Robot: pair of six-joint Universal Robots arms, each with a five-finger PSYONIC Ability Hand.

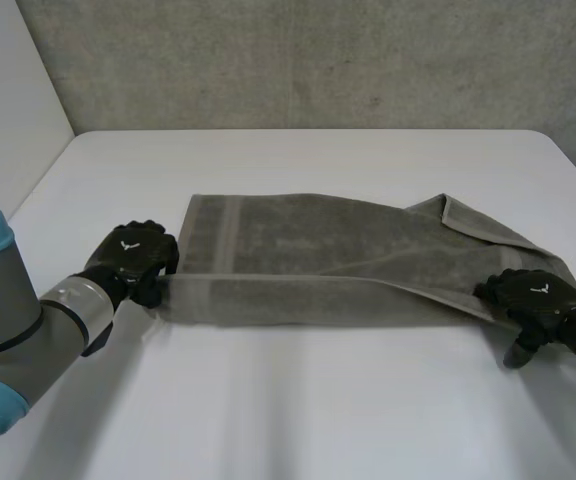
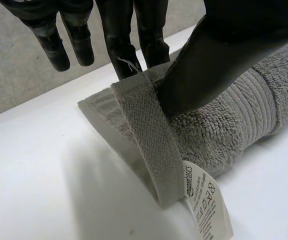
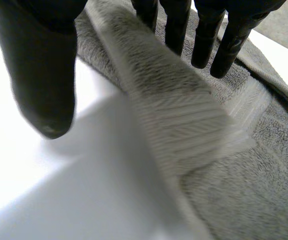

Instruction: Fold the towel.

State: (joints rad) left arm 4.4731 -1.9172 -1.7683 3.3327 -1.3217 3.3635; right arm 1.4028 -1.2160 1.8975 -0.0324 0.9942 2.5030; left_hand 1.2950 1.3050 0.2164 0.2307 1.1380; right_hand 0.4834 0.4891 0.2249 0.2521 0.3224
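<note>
In the head view, the grey towel [image 1: 348, 250] is seen on the white table [image 1: 298, 410], its near edge stretched between the left hand [image 1: 133, 255] and the right hand [image 1: 533, 295] (one at each near corner). In the left wrist view, the hem is pinched between thumb and fingers, with a label [image 2: 204, 200] beside the thumb. In the right wrist view, a raised band of towel runs under the right hand; whether it is gripped cannot be told.
</note>
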